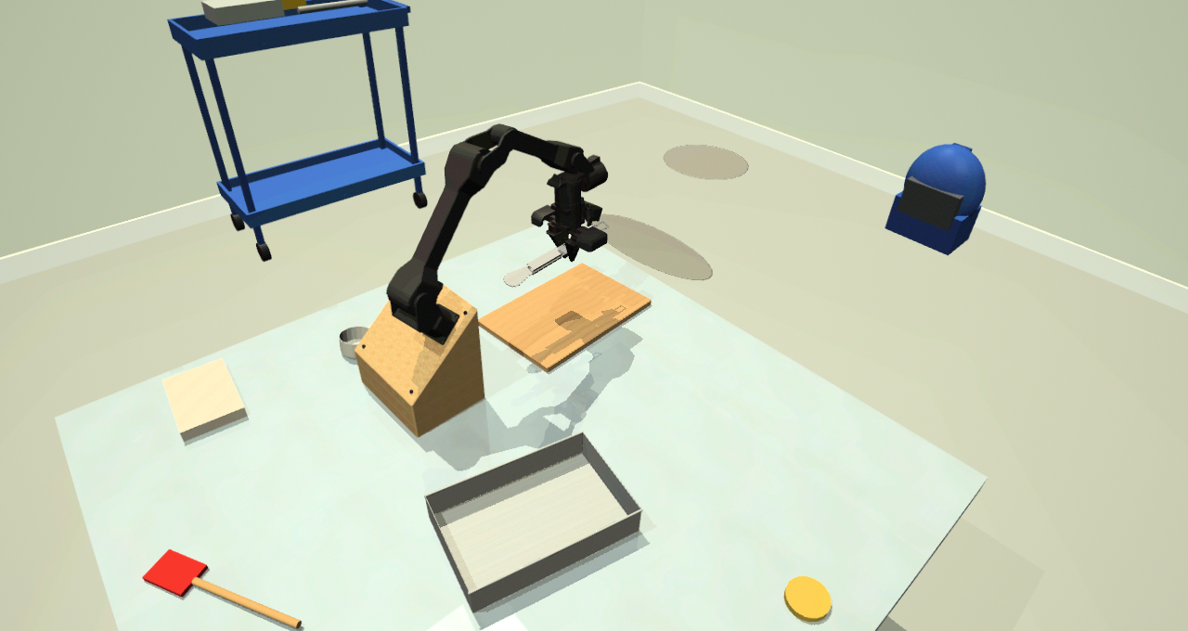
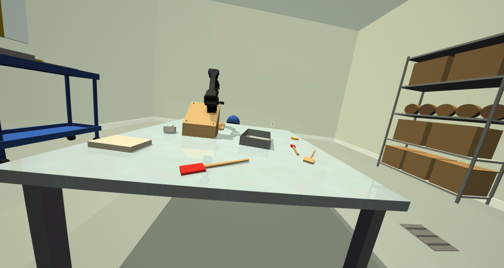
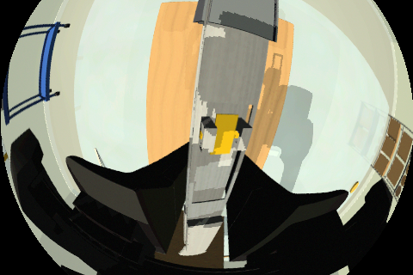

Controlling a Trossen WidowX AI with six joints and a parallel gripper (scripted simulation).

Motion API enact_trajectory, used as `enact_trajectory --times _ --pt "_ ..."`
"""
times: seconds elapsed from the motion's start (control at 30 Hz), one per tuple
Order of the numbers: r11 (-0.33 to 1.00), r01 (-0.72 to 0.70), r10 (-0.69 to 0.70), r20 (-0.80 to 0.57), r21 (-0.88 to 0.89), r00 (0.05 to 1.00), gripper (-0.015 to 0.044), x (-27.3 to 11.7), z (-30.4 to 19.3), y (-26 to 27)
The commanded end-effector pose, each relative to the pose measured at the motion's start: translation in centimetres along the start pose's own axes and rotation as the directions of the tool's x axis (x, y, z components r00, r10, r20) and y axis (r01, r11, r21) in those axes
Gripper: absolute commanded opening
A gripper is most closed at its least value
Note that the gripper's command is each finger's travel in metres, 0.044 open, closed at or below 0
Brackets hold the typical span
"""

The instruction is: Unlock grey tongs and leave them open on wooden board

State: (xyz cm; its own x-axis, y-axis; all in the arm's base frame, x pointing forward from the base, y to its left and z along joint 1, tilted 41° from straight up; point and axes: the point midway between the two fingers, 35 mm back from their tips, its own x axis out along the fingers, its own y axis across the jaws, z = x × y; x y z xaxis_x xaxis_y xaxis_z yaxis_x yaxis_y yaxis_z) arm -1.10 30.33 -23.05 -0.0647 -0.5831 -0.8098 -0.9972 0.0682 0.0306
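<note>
My gripper (image 1: 571,253) (image 3: 212,146) points down and is shut on the grey tongs (image 1: 546,261) (image 3: 234,64), around their middle. It holds them in the air above the wooden board (image 1: 531,315) (image 3: 169,73) (image 2: 221,126). The tongs look roughly level and run along the board's length, with the rounded tips toward the arm's base and the wire loop at the far end. The arms look closed together; a yellow piece shows on them in the wrist view. Whether the lock is on cannot be told. The roasting tin (image 1: 558,565) (image 2: 253,142) holds nothing. In the exterior view, the arm hides the gripper.
The arm's wooden base block (image 1: 452,378) (image 2: 201,129) stands beside the board. A small metal cup (image 1: 350,344) (image 2: 169,129) is behind it. A pale slab (image 1: 203,394), a red spatula (image 1: 174,572) and a yellow disc (image 1: 807,598) lie farther off. Two small hammers or mallets lie right in the exterior view.
</note>
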Motion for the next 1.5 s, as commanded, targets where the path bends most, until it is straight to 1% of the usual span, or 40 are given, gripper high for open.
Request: enact_trajectory --times 0.0,0.37,0.73,1.1,1.47 --pt "1.0 0.003 -0.003 0.048 0.003 0.999 -0.015 0.2 0.2 0.0" --pt "1.0 0.012 -0.011 0.226 -0.001 0.974 -0.015 0.6 1.3 0.0" --pt "1.0 0.019 -0.017 0.396 0.0 0.918 -0.015 0.3 1.9 0.0" --pt "1.0 0.021 -0.019 0.554 0.002 0.832 -0.015 -0.6 1.9 0.0" --pt "1.0 0.019 -0.017 0.694 0.005 0.72 -0.015 -2.0 1.1 0.0"
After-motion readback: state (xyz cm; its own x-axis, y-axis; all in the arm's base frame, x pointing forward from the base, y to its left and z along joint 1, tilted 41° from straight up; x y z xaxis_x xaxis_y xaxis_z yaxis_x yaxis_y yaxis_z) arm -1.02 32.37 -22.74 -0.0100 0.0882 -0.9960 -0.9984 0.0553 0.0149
